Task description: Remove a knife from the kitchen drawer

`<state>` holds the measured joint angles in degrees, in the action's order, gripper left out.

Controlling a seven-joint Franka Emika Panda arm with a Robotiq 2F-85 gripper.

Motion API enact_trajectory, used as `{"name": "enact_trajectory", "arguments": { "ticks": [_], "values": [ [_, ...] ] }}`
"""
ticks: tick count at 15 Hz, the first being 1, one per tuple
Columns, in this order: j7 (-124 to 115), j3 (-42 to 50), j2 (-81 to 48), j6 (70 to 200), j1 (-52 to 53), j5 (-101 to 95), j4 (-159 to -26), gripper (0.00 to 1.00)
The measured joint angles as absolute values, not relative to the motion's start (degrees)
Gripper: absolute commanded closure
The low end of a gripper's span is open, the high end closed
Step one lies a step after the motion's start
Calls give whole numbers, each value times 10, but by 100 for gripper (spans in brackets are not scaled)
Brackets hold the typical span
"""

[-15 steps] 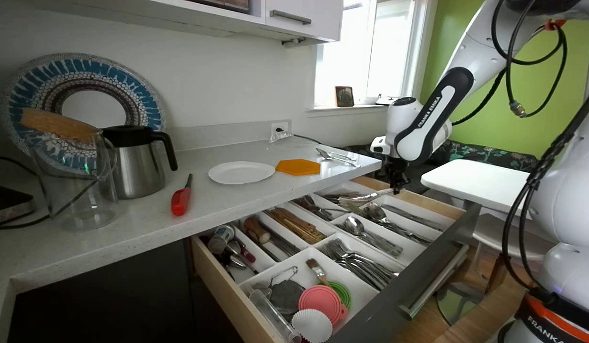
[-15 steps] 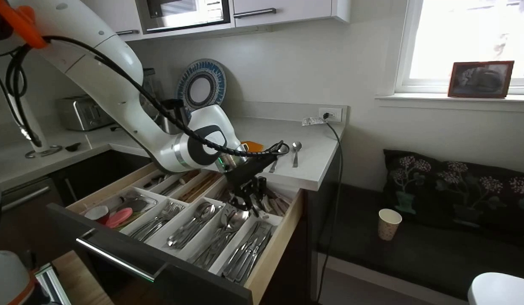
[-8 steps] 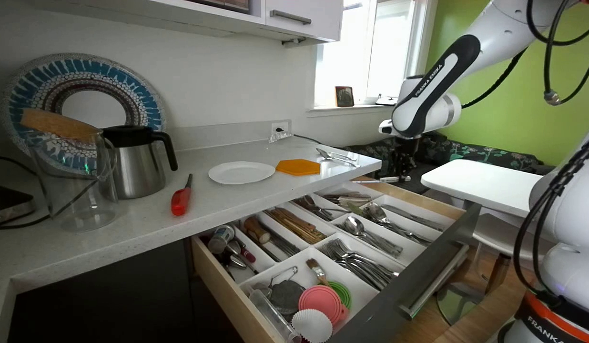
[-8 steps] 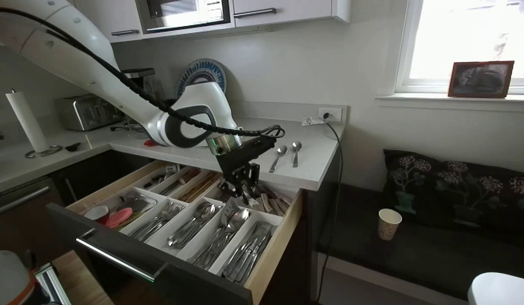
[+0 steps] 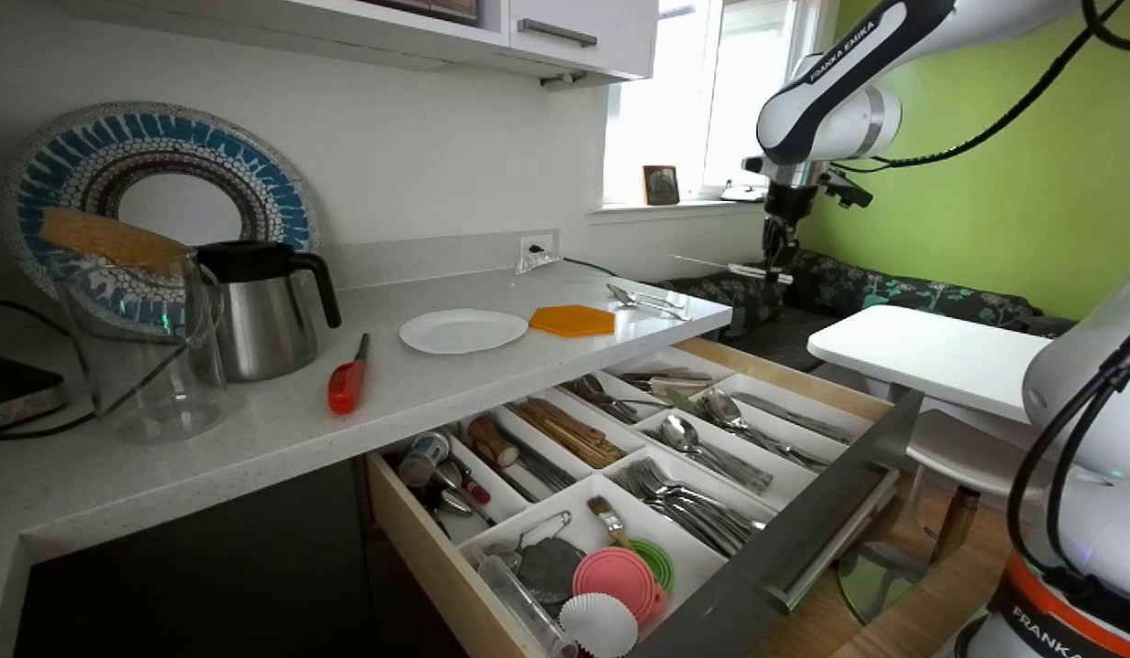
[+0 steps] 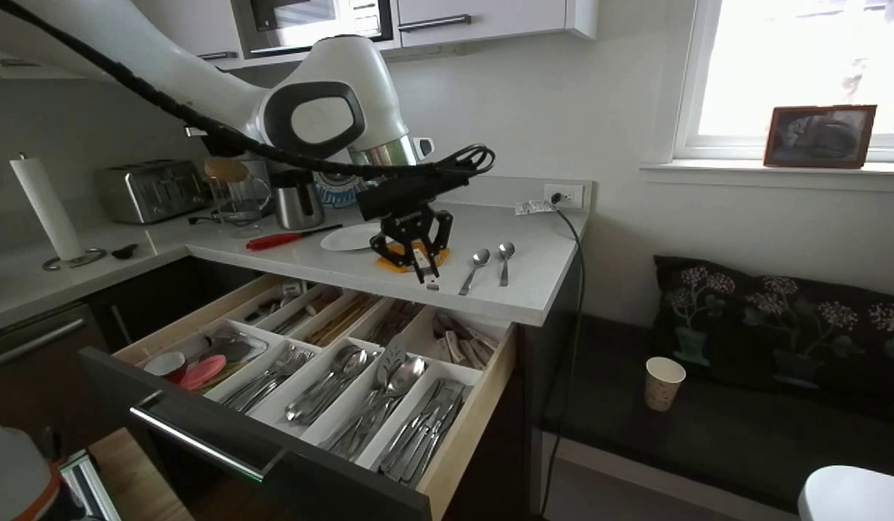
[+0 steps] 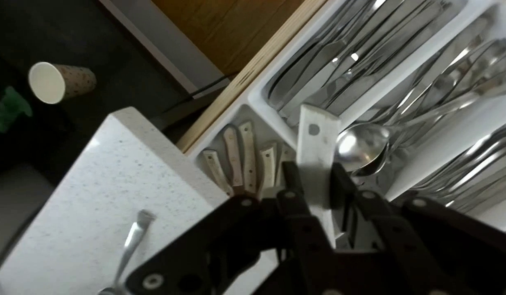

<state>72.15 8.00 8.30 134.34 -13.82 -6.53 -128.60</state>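
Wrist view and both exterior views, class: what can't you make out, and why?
Wrist view: held knife, blade mostly hidden behind the gripper.
Wrist view: spoon, bowl mostly cut off by the bottom edge.
In an exterior view: patterned plate, mostly hidden behind the arm.
In an exterior view: framed picture, too blurred to read.

In an exterior view, a large disc (image 5: pixel 167 137) at ten o'clock wore rings of blue, white and dark brown, and the wall (image 5: pixel 986 187) at two was lime green. The kitchen drawer (image 5: pixel 748 576) at five had a dark grey front and pale-wood sides. In an exterior view, the cushions (image 6: pixel 729 325) between three and four o'clock were black with pale pink blossoms. In the wrist view, the gripper (image 7: pixel 316 178) at six o'clock was black, the knife (image 7: pixel 317 143) towards three was off-white at the handle with a grey dot, and the cup (image 7: pixel 75 78) at ten was tan with brown flecks.
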Motion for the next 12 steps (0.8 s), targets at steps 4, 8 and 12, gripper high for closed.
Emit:
{"name": "enact_trajectory", "arguments": {
  "ticks": [4, 8, 12],
  "values": [
    [557, 76, 41, 1341, -121, -78, -1215, 94],
    [392, 72, -38, 1331, -104, -121, -1126, 94],
    [397, 66, -109, 1325, -100, -85, -1056, 78]
  ]
}}
